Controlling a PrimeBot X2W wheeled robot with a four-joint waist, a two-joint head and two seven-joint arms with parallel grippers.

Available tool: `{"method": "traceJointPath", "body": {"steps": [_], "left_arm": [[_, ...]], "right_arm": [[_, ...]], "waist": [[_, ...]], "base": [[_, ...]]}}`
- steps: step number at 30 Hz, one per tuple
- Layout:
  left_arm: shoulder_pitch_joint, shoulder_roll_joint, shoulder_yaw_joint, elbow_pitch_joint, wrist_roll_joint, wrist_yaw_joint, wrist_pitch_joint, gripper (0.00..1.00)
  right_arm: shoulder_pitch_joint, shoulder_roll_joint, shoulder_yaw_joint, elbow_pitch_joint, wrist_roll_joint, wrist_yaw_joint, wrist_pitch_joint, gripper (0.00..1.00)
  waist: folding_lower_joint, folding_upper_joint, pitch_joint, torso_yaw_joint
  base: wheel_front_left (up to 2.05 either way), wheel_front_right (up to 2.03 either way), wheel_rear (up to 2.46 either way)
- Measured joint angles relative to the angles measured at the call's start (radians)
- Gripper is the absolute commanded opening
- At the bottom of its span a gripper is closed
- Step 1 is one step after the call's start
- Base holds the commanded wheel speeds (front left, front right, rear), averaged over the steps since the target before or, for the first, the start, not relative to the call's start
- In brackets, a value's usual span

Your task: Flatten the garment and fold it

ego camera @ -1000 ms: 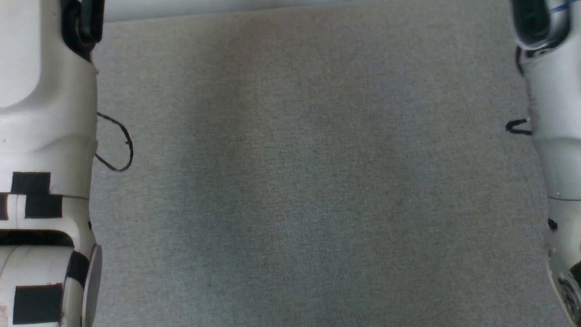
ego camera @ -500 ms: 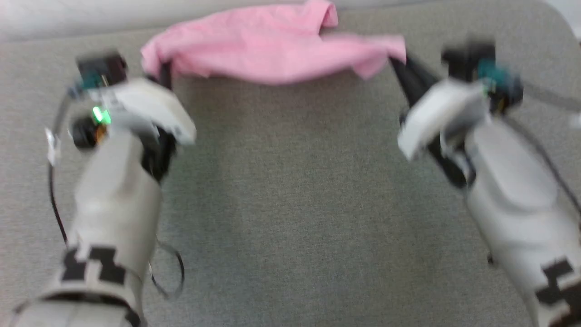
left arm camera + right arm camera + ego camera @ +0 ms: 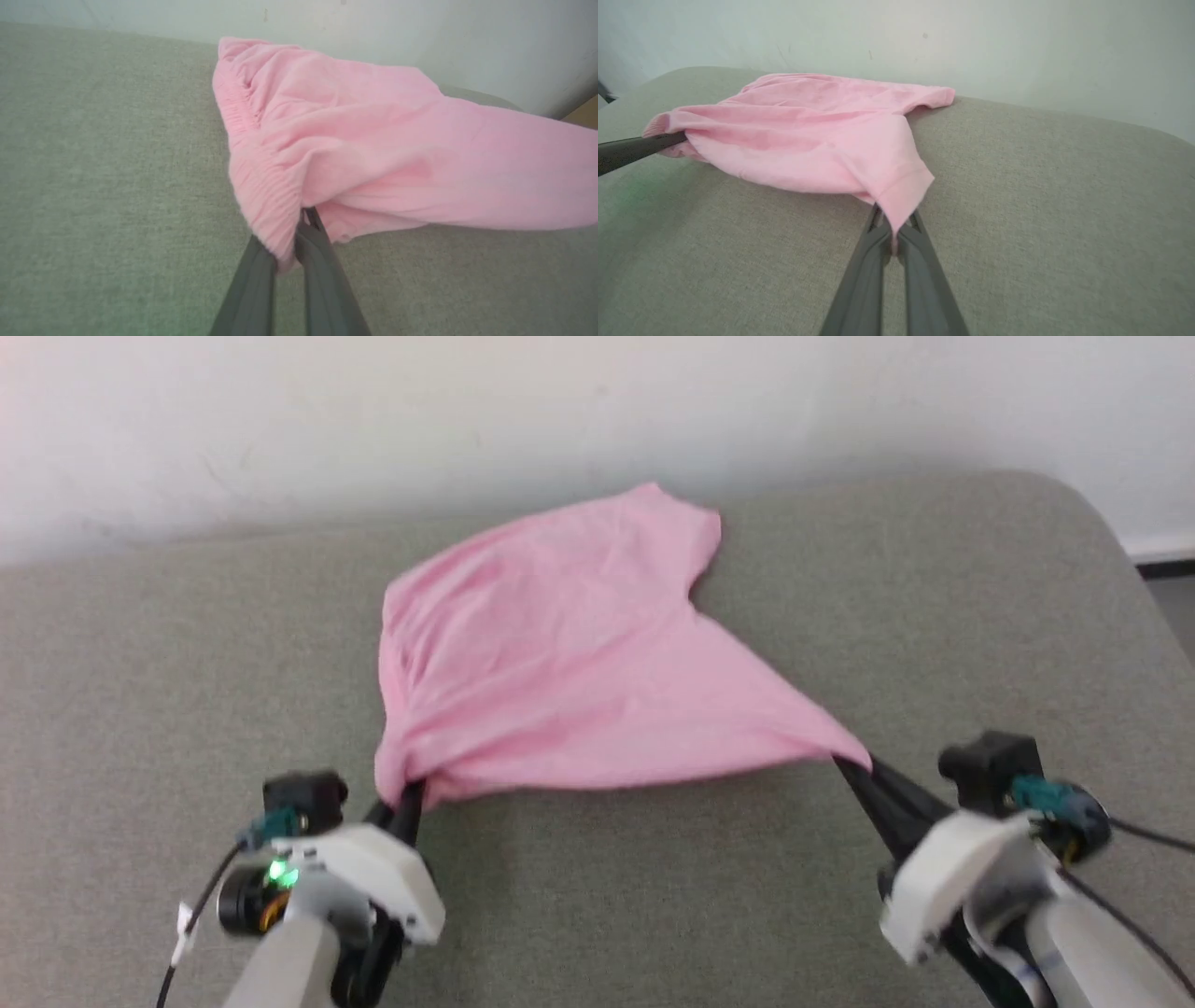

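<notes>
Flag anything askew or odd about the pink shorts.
The garment is not flat: it hangs skewed and wrinkled between the left gripper, jaws shut on the gathered waistband, and the right gripper, jaws shut on a leg hem. No damage shows.

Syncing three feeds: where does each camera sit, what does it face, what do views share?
Head view: on the head, facing down at the cushion; left gripper and right gripper show.
Left wrist view: along its own fingers, toward the wall.
Right wrist view: likewise; left gripper's finger at its left edge.
Shared: the garment.
</notes>
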Motion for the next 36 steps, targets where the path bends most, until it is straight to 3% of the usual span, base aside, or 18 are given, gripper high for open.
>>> {"method": "traceJointPath", "body": {"steps": [5, 11, 17, 21, 25, 36], "left_arm": [[0.242, 0.054, -0.005, -0.360, -0.025, 0.077, 0.193, 0.00], [0.498, 0.114, 0.000, -0.796, -0.036, 0.190, 0.400, 0.00], [0.637, 0.138, 0.003, -1.054, -0.044, 0.266, 0.521, 0.00], [0.622, 0.144, 0.001, -1.062, -0.069, 0.269, 0.567, 0.00], [0.549, 0.140, 0.005, -1.010, -0.115, 0.245, 0.595, 0.00], [0.255, 0.112, 0.014, -0.806, -0.187, 0.164, 0.591, 0.00]], "right_arm": [[0.231, 0.001, -0.111, -0.272, -0.047, 0.000, 0.214, 0.00], [0.461, 0.066, -0.211, -0.551, -0.090, 0.000, 0.406, 0.00], [0.570, 0.120, -0.278, -0.715, -0.106, 0.000, 0.507, 0.00], [0.546, 0.120, -0.295, -0.715, -0.110, 0.000, 0.529, 0.00], [0.430, 0.110, -0.290, -0.663, -0.082, 0.000, 0.545, 0.00], [-0.072, 0.067, -0.222, -0.256, 0.036, 0.000, 0.555, 0.00]], "waist": [[0.0000, 0.0000, -0.061, 0.001], [0.0001, 0.0000, -0.097, 0.010], [0.0002, 0.0000, -0.095, 0.017], [0.0003, 0.0000, -0.077, 0.025], [0.0004, 0.0000, -0.045, 0.035], [0.0008, 0.0000, 0.081, 0.081]], "base": [[0.00, 0.00, 0.00], [0.00, 0.00, 0.00], [0.00, 0.00, 0.00], [0.00, 0.00, 0.00], [0.00, 0.00, 0.00], [0.00, 0.00, 0.00]]}}
